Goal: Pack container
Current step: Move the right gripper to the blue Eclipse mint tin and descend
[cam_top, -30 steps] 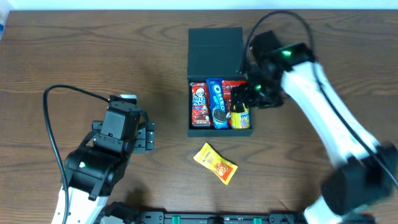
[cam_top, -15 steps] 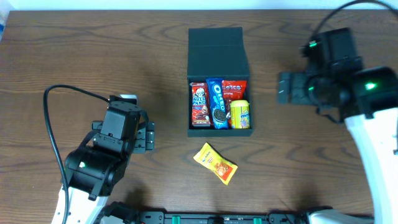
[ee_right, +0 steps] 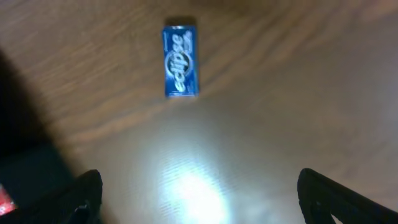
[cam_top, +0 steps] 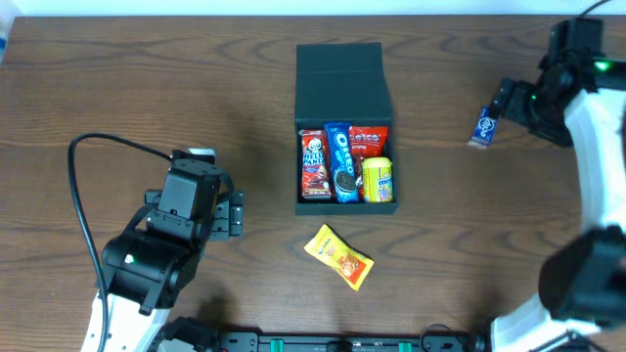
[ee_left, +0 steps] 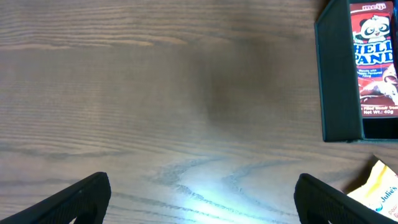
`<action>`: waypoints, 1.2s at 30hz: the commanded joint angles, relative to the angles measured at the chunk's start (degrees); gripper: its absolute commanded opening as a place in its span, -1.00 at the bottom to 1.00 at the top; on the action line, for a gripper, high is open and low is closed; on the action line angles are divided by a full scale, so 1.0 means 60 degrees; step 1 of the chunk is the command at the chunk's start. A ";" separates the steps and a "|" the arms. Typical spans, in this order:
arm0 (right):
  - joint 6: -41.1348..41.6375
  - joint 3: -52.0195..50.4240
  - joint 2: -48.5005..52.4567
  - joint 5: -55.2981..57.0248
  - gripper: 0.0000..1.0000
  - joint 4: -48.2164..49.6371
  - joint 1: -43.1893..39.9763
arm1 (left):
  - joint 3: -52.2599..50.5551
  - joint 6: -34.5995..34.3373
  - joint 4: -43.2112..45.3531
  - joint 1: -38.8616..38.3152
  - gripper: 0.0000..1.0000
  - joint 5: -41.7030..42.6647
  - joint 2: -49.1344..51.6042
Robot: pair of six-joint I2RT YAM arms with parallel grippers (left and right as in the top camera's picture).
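The dark teal container lies open mid-table with its flap lid folded back. It holds a red Hello Panda packet, a blue Oreo packet, a red packet and a yellow packet. Its left wall and the Hello Panda packet show in the left wrist view. My left gripper is open and empty, left of the container. My right gripper is open and empty, far right, beside a small blue Eclipse packet.
A loose yellow-orange snack packet lies on the wooden table just in front of the container and shows in the left wrist view. A black cable loops at the left arm.
My right arm left the container's right side and swung right and back, open and empty. The blue Eclipse packet, hidden under the arm before, now shows. The left arm has not moved.
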 commanded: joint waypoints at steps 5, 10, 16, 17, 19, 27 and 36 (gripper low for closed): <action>-0.0576 -0.0062 0.1541 -0.0608 0.98 0.0998 -0.0051 | -0.0004 0.0058 -0.0029 0.0036 0.91 -0.0004 -0.0004; -0.1071 -0.0062 0.2255 -0.0637 0.98 0.1628 -0.0040 | -0.0004 0.0058 -0.0029 0.0036 0.91 -0.0004 -0.0004; -0.1235 -0.0062 0.2798 -0.0652 0.99 0.2288 -0.0040 | -0.0007 0.0058 -0.0029 0.0036 0.90 -0.0004 -0.0004; -0.1231 -0.0062 0.2820 -0.0652 0.98 0.2320 -0.0044 | -0.0004 0.0058 -0.0029 0.0036 0.90 -0.0004 -0.0004; -0.1235 -0.0069 0.2922 -0.0652 0.99 0.2415 -0.0044 | -0.0004 0.0058 -0.0029 0.0036 0.91 -0.0004 -0.0004; -0.1308 -0.0069 0.3300 -0.0583 0.98 0.2663 -0.0051 | -0.0004 0.0058 -0.0029 0.0036 0.90 -0.0004 -0.0004; -0.1304 -0.0069 0.3661 -0.0546 0.98 0.3053 -0.0051 | -0.0004 0.0058 -0.0029 0.0036 0.91 -0.0004 -0.0004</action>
